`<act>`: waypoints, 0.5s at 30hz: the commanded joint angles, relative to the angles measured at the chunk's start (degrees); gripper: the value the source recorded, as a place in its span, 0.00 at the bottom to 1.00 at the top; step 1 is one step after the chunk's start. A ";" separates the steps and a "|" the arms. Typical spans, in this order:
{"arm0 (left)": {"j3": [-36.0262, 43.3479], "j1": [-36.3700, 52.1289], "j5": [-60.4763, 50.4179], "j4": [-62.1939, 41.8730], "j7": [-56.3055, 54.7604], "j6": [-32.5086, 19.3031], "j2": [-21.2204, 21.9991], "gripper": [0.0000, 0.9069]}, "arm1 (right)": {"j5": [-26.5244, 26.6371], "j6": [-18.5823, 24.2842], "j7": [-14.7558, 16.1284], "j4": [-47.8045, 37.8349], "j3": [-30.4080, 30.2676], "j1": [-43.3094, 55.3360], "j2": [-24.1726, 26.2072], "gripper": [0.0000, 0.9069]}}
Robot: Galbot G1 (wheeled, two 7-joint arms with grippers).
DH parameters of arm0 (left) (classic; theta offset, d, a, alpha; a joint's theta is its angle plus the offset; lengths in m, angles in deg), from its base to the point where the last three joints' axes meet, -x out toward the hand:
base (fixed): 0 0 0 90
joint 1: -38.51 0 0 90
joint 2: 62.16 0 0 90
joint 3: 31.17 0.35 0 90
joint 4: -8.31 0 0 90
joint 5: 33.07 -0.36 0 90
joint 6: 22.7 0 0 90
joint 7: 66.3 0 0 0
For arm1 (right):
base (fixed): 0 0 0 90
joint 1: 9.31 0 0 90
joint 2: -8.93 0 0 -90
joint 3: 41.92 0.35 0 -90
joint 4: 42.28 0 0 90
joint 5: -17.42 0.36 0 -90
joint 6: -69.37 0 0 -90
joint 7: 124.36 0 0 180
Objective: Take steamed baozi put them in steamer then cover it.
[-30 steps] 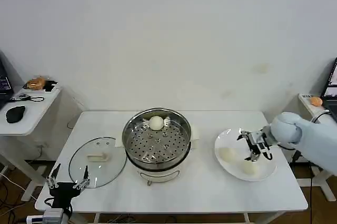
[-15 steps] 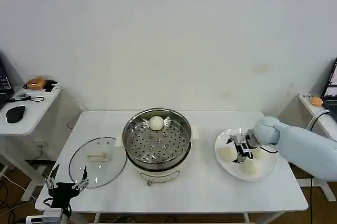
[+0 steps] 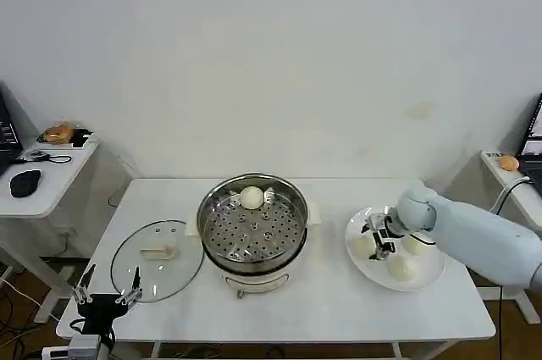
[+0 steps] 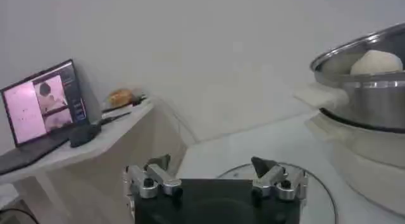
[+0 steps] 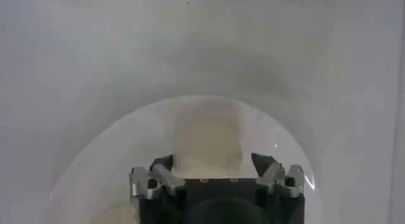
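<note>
We see the right end effector (image 3: 375,240) spread wide over a cream-white round baozi (image 5: 205,142) on the flat white plate (image 3: 428,279); left end effector (image 3: 108,293) open, parked at the counter (image 3: 339,309) edge.

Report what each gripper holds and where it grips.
Nothing is held. The right gripper is open over a baozi on the plate; the left gripper is open beside the cover.

**Count of things on the worktop**

Four steamed baozi: one (image 3: 251,197) in the steamer (image 3: 252,233), three on the white plate (image 3: 428,279). One steamer, one glass cover (image 3: 157,260), one plate, two grippers (image 3: 107,292) (image 3: 378,238)
</note>
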 commanded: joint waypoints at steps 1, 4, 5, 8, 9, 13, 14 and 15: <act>0.02 -0.01 0.01 0.27 -0.04 0.05 0.01 1.00 | -0.73 -0.33 0.87 -0.96 0.28 -0.40 -0.95 0.71; 0.01 -0.06 0.02 0.48 -0.04 0.08 0.05 1.00 | -0.75 -0.34 1.39 -0.88 0.29 -0.37 -0.86 0.71; 0.01 -0.11 0.03 0.56 -0.06 0.07 0.05 1.00 | -0.99 -0.20 2.00 -0.83 0.29 -0.19 -0.75 0.70; -0.02 -0.16 0.05 0.70 -0.03 0.08 0.03 1.00 | -1.19 0.07 3.19 -0.63 0.32 0.79 -0.38 0.71; -0.06 -0.13 0.08 0.74 -0.05 0.09 0.06 1.00 | -1.20 0.19 3.48 -0.47 0.41 1.21 -0.22 0.71; 0.08 -0.14 0.04 0.77 -0.04 0.07 0.11 1.00 | -0.84 0.40 4.59 0.72 0.24 4.16 1.09 0.71; 0.11 -0.11 0.03 0.82 -0.05 0.07 0.11 1.00 | -0.71 0.35 4.87 1.21 -0.12 5.05 1.62 0.71; 0.12 -0.06 0.05 0.88 -0.04 0.08 0.12 1.00 | -0.58 0.35 5.07 1.67 -0.75 6.22 2.09 0.71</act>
